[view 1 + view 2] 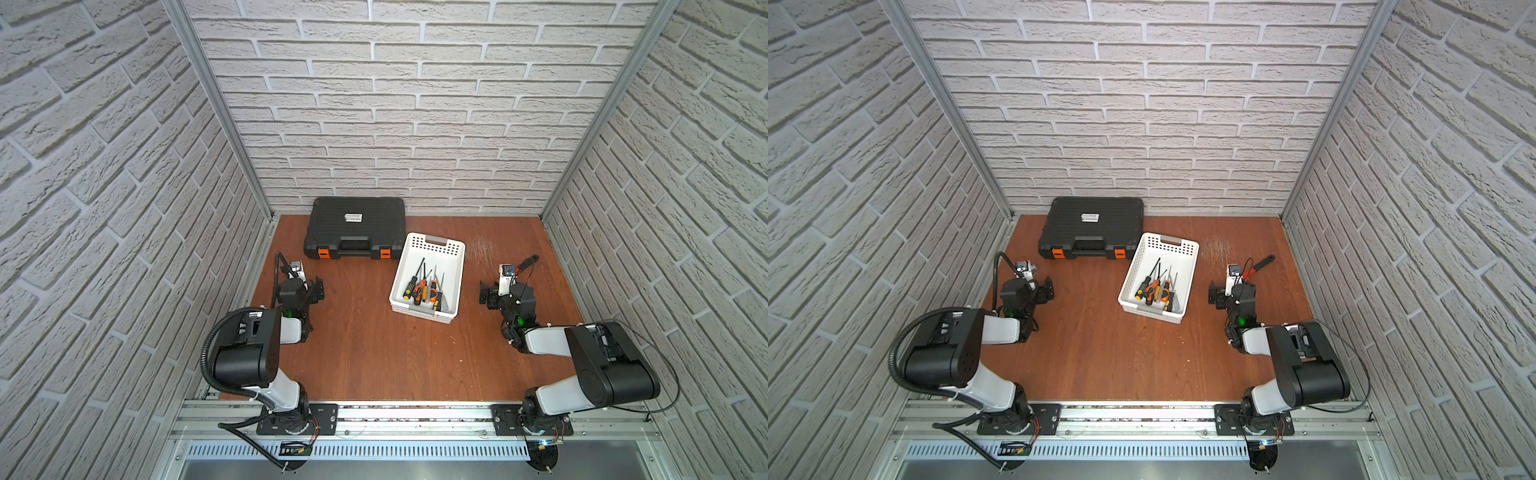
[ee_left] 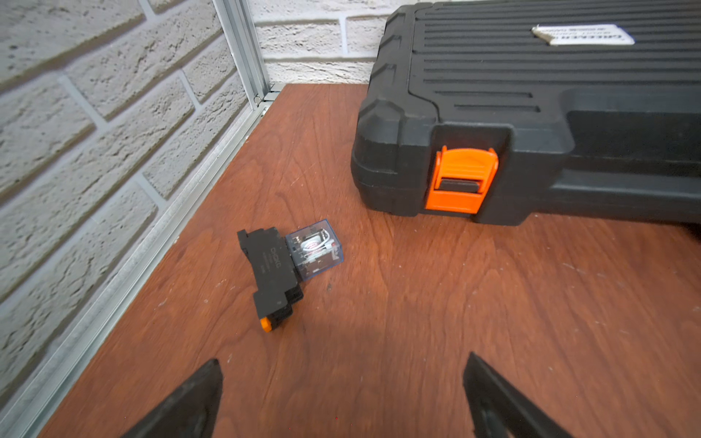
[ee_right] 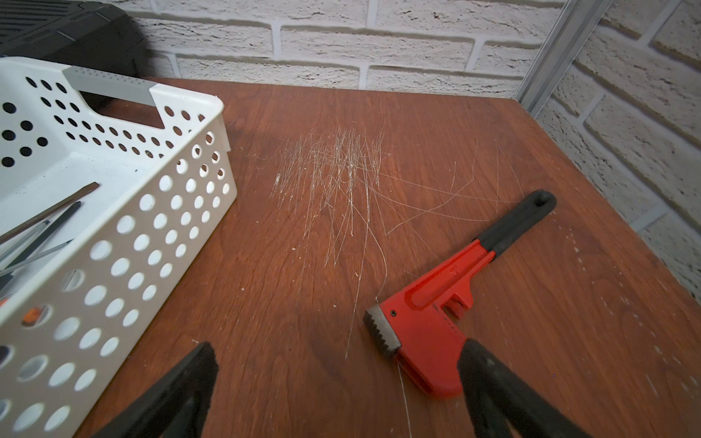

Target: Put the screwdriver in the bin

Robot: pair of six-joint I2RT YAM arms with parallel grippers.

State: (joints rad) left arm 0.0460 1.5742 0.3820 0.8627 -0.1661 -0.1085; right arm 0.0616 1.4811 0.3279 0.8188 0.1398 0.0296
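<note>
The white perforated bin (image 1: 432, 246) (image 1: 1168, 245) stands right of the table's centre in both top views. Several screwdrivers (image 1: 424, 289) (image 1: 1156, 289) with orange-and-black handles lie inside it, and their shafts (image 3: 49, 212) show in the right wrist view behind the bin's wall (image 3: 125, 242). My left gripper (image 1: 318, 289) (image 2: 344, 360) is open over bare wood, well left of the bin. My right gripper (image 1: 484, 293) (image 3: 337, 343) is open just right of the bin and holds nothing.
A shut black tool case (image 1: 356, 227) (image 2: 531, 113) with orange latches stands at the back, left of the bin. A red pipe wrench (image 3: 436, 314) (image 1: 528, 262) lies by my right gripper. A relay on a black socket (image 2: 280, 265) lies near the left wall.
</note>
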